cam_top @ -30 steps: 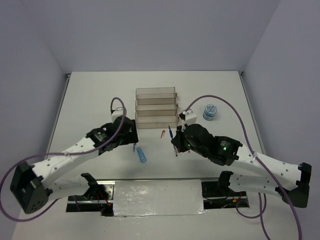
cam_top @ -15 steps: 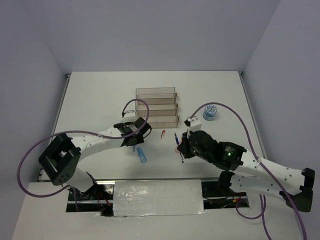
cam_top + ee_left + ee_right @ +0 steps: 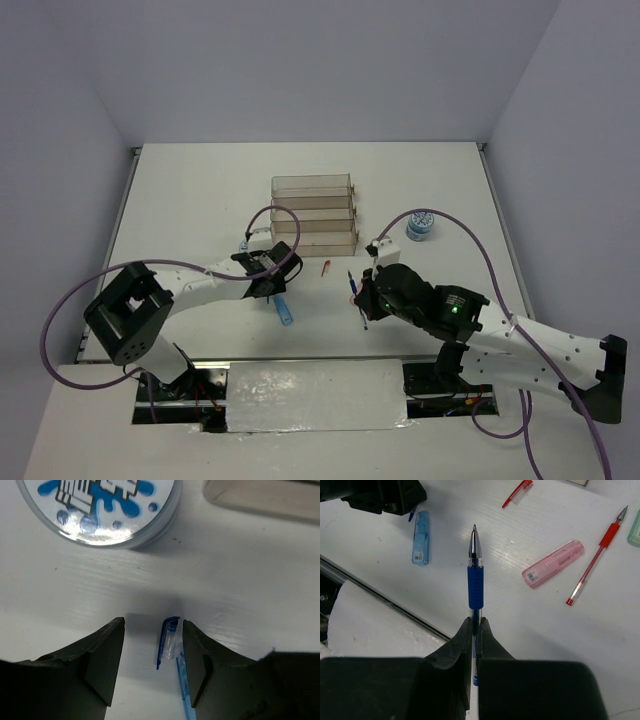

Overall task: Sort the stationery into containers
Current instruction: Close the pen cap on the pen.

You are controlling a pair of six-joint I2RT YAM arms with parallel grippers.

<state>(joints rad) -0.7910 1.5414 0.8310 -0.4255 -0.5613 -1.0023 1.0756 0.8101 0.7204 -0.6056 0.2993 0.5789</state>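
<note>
My left gripper (image 3: 152,626) hangs open low over the table, its jaws on either side of a small blue pen cap (image 3: 169,641) without touching it. A light blue stick (image 3: 184,690) lies by the right finger, and a blue-white roll (image 3: 100,505) is just beyond. From above, this gripper (image 3: 274,284) is in front of the clear stepped containers (image 3: 312,212). My right gripper (image 3: 475,622) is shut on a blue pen (image 3: 475,575) that points forward above the table. In the top view the blue pen (image 3: 352,282) shows at that gripper (image 3: 362,298).
A pink stick (image 3: 552,563), a red pen (image 3: 594,566), a red cap (image 3: 517,492) and a green stick (image 3: 635,532) lie on the table below the right gripper. A second roll (image 3: 420,224) stands right of the containers. The table's metal front edge (image 3: 380,597) is close.
My left arm swung right and down over the blue cap, its jaws narrowing. The right gripper pulled back slightly toward the near edge, still holding the blue pen.
</note>
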